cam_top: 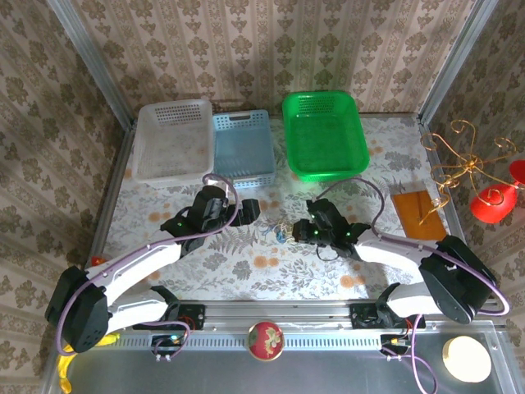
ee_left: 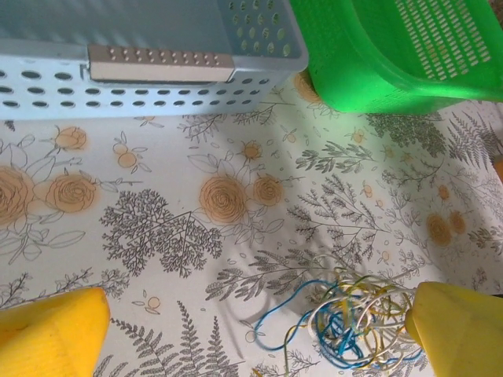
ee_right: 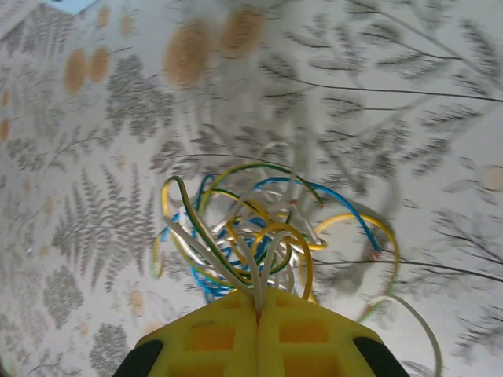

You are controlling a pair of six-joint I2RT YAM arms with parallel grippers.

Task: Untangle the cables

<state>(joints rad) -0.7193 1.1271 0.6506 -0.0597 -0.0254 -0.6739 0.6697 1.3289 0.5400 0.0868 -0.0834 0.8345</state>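
Note:
The cables [cam_top: 279, 232] lie in a small tangle of yellow, blue and whitish wires on the floral tablecloth, midway between the two arms. My right gripper [ee_right: 259, 305] is shut on a few whitish strands at the near edge of the tangle [ee_right: 251, 228], and the remaining loops fan out ahead of its yellow fingers. In the top view the right gripper [cam_top: 300, 231] sits just right of the bunch. My left gripper [ee_left: 255, 338] is open, its yellow fingertips [ee_left: 49, 334] spread wide. The tangle [ee_left: 357, 322] lies close to its right finger, touching neither.
Three baskets stand in a row at the back: white [cam_top: 172, 139], blue [cam_top: 244, 148] and green [cam_top: 324, 133]. A gold wire stand with red ornaments [cam_top: 472, 176] is at the right edge beside a brown mat [cam_top: 418, 215]. A red ball [cam_top: 266, 340] rests on the front rail.

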